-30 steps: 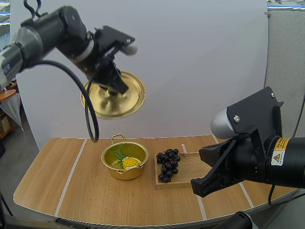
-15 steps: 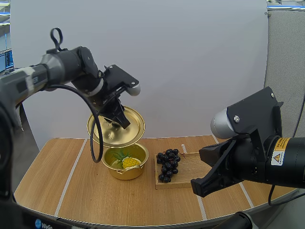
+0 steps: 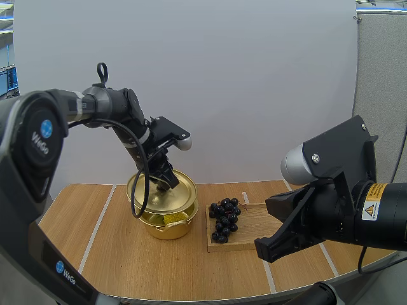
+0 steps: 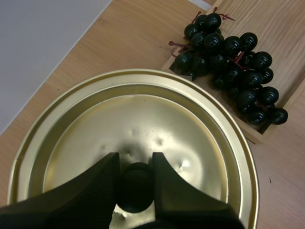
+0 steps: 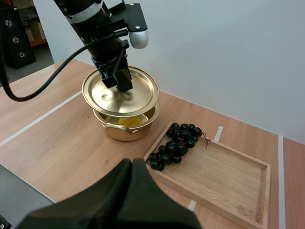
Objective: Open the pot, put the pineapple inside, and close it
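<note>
The left gripper [image 3: 164, 181] has been coming down: a second ago it was carrying the lid [image 3: 181, 194] high above the table, and now it is holding it just over the pot [image 3: 166, 227]. Its two fingers are clenched on the black knob [image 4: 135, 186] in the middle of the lid. The lid is hanging slightly tilted under the gripper. A gap is showing on the side toward the right arm, and whether the far edge is touching the rim cannot be told. Through this gap the pineapple [image 5: 129, 121] is showing inside the pot, directly below the gripper. So the opening and the placing are looking finished, and the closing is probably in its last part: the lid is likely needing to be levelled and lowered before release. The right gripper [image 5: 130, 167] is waiting well apart from the pot, its fingers pressed together on nothing. Beside the left gripper, toward the right arm, the grapes [image 3: 224, 219] are lying on the wooden tray [image 3: 254, 222], just beside the pot. Everything is resting on a light wooden table [image 3: 114, 254] with pale stripes, and a plain white wall [image 3: 254, 95] is standing behind it.
</note>
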